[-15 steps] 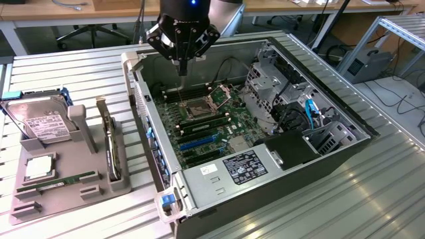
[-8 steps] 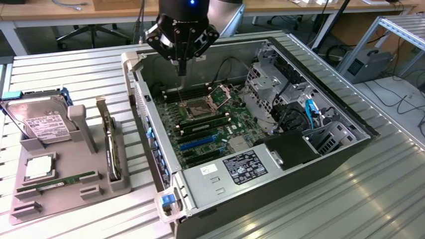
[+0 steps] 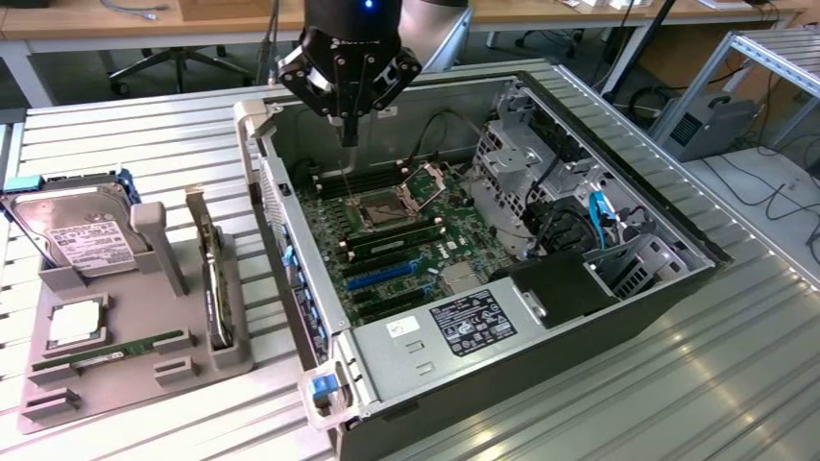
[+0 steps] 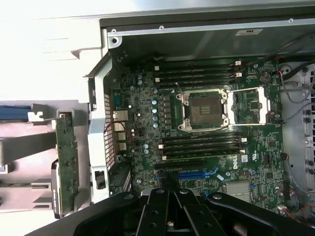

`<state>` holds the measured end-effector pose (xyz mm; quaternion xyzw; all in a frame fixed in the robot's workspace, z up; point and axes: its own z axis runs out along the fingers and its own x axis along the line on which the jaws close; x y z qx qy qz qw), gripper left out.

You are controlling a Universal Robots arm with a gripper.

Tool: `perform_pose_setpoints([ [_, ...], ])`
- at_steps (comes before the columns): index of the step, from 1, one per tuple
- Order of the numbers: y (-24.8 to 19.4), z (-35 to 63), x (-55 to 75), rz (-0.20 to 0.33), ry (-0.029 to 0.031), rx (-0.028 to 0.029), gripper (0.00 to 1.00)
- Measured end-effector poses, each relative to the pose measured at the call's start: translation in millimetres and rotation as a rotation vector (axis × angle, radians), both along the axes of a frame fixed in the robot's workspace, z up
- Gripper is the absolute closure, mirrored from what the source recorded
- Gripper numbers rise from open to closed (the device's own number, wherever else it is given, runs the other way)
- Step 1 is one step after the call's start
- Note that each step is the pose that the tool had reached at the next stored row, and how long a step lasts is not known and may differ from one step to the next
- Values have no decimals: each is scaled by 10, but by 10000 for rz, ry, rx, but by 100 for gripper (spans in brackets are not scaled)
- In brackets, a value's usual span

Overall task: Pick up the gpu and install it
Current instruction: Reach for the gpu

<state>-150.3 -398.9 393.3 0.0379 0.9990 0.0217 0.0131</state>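
gripper (image 3: 348, 134) clenched on nothing, above the motherboard (image 3: 384, 230). gpu (image 3: 218, 279) on edge in the holder (image 3: 115, 375), outside the case (image 3: 272, 192) toward the exterior view's left, long axis along the case wall.

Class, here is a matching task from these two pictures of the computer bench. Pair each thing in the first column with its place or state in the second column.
Column one:
1. gpu
2. hard drive
3. gripper
4. CPU socket

Column two:
A. shut, above the open case
B. lid flipped open, on the motherboard
C. standing on edge in the grey holder
D. white label facing up, propped at the holder's far end

Pairs: 1-C, 2-D, 3-A, 4-B
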Motion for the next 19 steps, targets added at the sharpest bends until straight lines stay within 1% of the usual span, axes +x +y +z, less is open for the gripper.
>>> perform_pose_setpoints([
  [19,0,0,-57,0,0,0,89],
])
